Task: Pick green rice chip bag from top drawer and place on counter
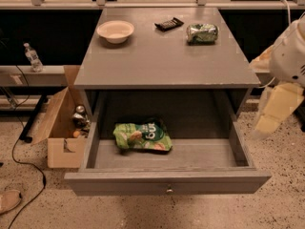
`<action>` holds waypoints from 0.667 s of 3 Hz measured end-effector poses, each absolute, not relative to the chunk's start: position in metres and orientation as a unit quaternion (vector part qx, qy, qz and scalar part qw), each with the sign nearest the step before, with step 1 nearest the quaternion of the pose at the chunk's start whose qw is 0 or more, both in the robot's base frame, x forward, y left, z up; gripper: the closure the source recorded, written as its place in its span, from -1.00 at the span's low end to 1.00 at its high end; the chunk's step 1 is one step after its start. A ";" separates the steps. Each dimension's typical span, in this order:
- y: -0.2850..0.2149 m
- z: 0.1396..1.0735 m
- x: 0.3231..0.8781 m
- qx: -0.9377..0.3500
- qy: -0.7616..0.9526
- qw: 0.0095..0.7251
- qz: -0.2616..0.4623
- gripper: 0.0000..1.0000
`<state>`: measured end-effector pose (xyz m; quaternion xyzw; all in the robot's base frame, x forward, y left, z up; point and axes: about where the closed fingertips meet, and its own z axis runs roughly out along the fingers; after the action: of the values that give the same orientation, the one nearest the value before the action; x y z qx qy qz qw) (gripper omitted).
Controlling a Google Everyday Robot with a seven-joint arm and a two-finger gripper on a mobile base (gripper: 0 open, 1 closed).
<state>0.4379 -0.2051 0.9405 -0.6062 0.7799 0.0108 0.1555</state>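
The green rice chip bag (142,137) lies crinkled on the flat bottom of the open top drawer (200,154), left of its middle. The drawer is pulled out, with a small metal knob (168,190) on its front panel. The counter (162,61) is the grey top above it. My gripper (275,109) hangs at the right edge of the view on a white arm (291,56). It is outside the drawer's right wall, level with the drawer opening and well apart from the bag. It holds nothing that I can see.
On the counter stand a pale bowl (116,31), a dark flat packet (168,24) and a crushed green-silver can (202,33). An open cardboard box (61,128) with items sits on the floor to the left, near a black cable (19,161).
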 end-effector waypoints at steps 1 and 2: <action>-0.182 0.885 0.437 -0.605 0.778 0.153 0.072 -1.00; -0.158 0.836 0.434 -0.598 0.776 0.155 0.122 -1.00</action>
<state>0.4343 -0.1580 0.8358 -0.5984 0.7765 0.1225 0.1552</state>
